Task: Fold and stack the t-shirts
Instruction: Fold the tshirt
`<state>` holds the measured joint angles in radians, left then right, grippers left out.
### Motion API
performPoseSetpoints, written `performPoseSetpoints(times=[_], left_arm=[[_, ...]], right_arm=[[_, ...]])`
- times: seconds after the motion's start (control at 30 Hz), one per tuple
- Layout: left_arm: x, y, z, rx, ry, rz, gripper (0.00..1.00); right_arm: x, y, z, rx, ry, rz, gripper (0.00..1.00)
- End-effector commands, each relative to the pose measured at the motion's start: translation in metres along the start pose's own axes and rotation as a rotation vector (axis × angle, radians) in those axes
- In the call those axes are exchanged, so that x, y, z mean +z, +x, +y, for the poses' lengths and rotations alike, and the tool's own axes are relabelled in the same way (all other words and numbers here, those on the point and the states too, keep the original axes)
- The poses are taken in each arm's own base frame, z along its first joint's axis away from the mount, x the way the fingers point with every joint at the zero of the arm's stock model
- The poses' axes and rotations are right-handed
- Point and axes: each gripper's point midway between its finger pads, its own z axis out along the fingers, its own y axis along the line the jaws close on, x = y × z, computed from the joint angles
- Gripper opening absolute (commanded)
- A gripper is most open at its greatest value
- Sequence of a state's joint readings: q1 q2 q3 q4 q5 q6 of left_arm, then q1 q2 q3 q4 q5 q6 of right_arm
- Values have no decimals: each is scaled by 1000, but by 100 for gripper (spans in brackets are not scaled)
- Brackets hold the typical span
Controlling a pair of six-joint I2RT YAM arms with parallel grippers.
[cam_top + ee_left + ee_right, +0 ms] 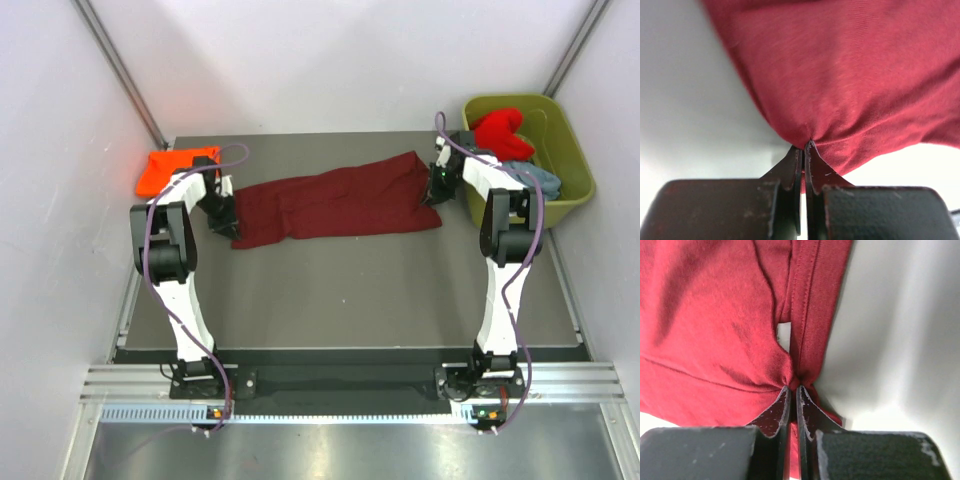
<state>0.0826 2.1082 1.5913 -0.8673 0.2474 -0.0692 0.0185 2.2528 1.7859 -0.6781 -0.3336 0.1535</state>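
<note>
Lying stretched across the far half of the table (350, 290) in the top view, the maroon shirt (340, 205) is running as a long, rumpled band from about 9 o'clock to about 2 o'clock of the table's middle, its right end sitting a little farther toward 12 than its left. The left gripper (804, 146) is pinching the shirt's left end: in its wrist view the two fingers are pressing together on a small gathered tuck of maroon cloth, and creases are fanning out from that point toward 12 and 2 o'clock. The right gripper (794, 389) is pinching the right end in the same way, its fingers pressing together on a bunch of cloth just beside a stitched hem that is running up toward 12 o'clock in its wrist view; a small gap between folds is showing pale surface just above the pinch. Whether the pinched ends are lifting off the table cannot be told. The orange shirt (175, 168) is lying at the table's far left corner, at roughly 10 o'clock, near the left gripper and apart from the maroon one. The tub (575, 150) is sitting by the far right corner, at roughly 2 o'clock; the red shirt (497, 130) is heaping up at its far left side, and the grey-blue shirt (535, 178) is lying inside it at 5 o'clock of the red one.
</note>
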Motion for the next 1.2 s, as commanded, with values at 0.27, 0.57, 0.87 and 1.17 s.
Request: performPoseSetpoints(times=[0.27, 0.57, 0.87, 1.17], left_arm=[[-25, 63, -31, 60, 38, 105, 0], [-41, 99, -32, 77, 48, 132, 0], [-42, 133, -63, 206, 82, 172, 0], [-52, 140, -81, 320, 36, 143, 29]], right_arm=[[13, -92, -5, -75, 48, -223, 1], [14, -145, 2, -53, 14, -364, 1], [25, -171, 24, -45, -53, -441, 1], [18, -184, 33, -57, -95, -481, 42]])
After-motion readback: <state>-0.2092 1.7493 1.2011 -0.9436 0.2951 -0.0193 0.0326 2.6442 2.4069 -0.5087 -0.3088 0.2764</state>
